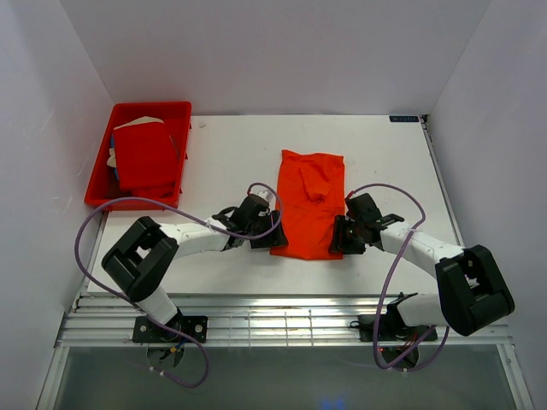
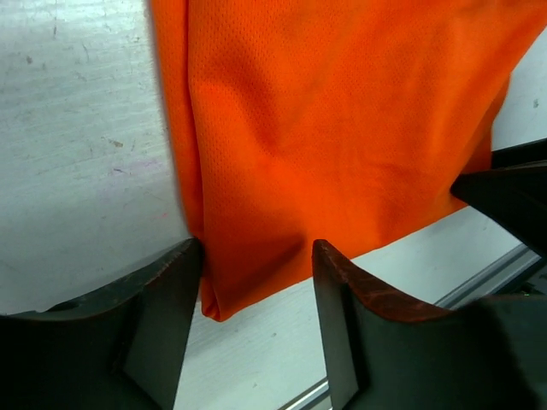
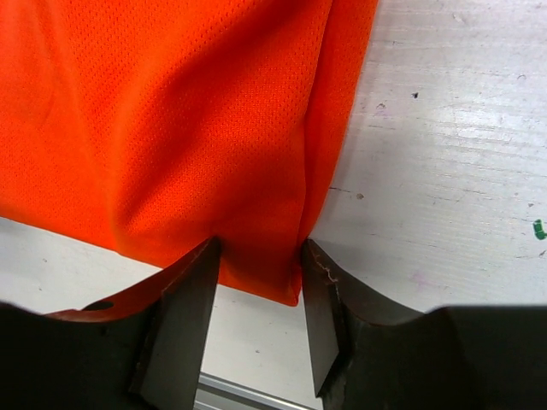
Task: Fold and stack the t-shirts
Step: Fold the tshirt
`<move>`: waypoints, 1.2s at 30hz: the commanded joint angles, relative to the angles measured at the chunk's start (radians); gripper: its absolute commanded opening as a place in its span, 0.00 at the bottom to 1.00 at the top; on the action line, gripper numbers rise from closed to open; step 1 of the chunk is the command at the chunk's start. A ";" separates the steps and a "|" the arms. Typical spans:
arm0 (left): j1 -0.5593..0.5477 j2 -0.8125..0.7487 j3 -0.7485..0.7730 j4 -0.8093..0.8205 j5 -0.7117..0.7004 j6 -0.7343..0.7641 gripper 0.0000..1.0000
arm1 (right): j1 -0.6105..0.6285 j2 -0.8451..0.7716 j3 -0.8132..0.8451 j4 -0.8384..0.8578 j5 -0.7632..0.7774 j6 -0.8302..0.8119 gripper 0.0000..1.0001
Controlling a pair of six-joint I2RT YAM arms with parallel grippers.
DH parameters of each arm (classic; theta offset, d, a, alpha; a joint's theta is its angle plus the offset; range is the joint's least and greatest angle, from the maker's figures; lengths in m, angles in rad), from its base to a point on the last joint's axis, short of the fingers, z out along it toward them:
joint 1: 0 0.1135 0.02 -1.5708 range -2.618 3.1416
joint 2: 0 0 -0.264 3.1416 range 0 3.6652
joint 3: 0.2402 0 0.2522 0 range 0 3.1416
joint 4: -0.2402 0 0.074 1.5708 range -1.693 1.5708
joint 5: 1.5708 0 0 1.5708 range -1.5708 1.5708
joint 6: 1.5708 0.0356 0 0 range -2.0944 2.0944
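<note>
The bright orange t-shirt (image 1: 312,205) lies folded into a long strip in the middle of the table. My left gripper (image 1: 272,241) is at its near left corner, jaws open, with that corner (image 2: 248,256) between the fingers (image 2: 162,325). My right gripper (image 1: 339,237) is at the near right corner, jaws open around the cloth (image 3: 256,248), with the fingers (image 3: 184,316) close to it on both sides. The deeper red t-shirt (image 1: 145,158) lies folded in the tray at the far left.
The rigid red plastic tray (image 1: 102,198) stands at the table's far left, with something white under the red shirt. Purple cables loop off both arms. The metal rail of the table's near edge (image 1: 282,320) lies just on the near side of the grippers. White walls enclose three sides.
</note>
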 commanded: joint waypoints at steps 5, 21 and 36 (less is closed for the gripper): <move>-0.031 0.112 0.029 -0.165 -0.056 0.033 0.46 | 0.010 0.029 -0.012 -0.001 0.006 0.000 0.41; -0.071 0.022 0.104 -0.409 -0.032 0.111 0.00 | 0.092 -0.064 0.034 -0.243 0.001 -0.026 0.08; -0.074 -0.143 0.459 -0.645 -0.075 0.078 0.00 | 0.154 -0.210 0.357 -0.454 0.032 0.027 0.08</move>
